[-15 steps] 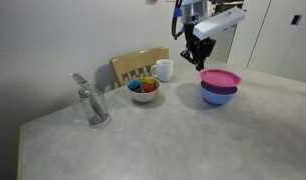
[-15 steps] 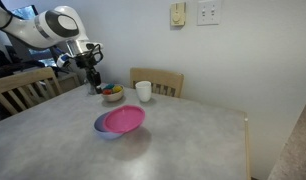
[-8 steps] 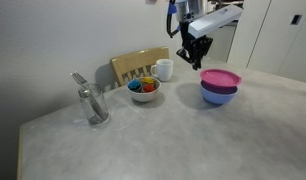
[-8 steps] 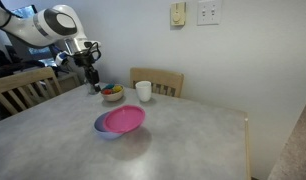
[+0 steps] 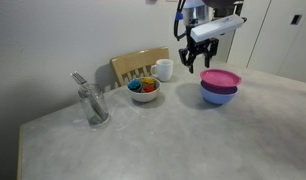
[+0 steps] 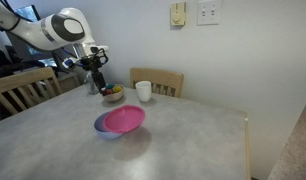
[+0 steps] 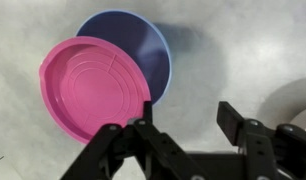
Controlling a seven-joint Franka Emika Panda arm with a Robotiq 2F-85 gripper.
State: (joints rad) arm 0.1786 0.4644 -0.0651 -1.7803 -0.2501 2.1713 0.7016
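Pink is the colour that jumps out: a pink bowl (image 7: 93,88) sits on top of a blue bowl (image 7: 153,45), and the gripper (image 7: 186,118) hangs in the air above the pink bowl, a bit off to one side. The two black fingers (image 7: 233,118) stand wide apart and there is nothing between them, so they hold nothing and touch nothing. The pink bowl does not sit in the middle of the blue one. It is pushed over to one side, so a curved bit of blue peeks out past its rim. I think it lies a little crooked because the bowl under it is a different shape, and it looks steady enough where it is. In an exterior view, well apart from the pink bowl, there is a white bowl (image 5: 144,90) full of small bright things, with a white mug (image 5: 164,70) just behind it. I think they are kept by the edge so the middle has room. Past them, even farther from the pink bowl, a wooden chair (image 5: 133,65) is pushed in. Far from the pink bowl, near a corner, stands a glass jar (image 5: 92,104) with a metal tool poking out. All of it rests on a grey, smooth tabletop (image 5: 173,140). Behind the pink bowl is a plain white wall (image 6: 243,70) with switches (image 6: 208,12) high up.
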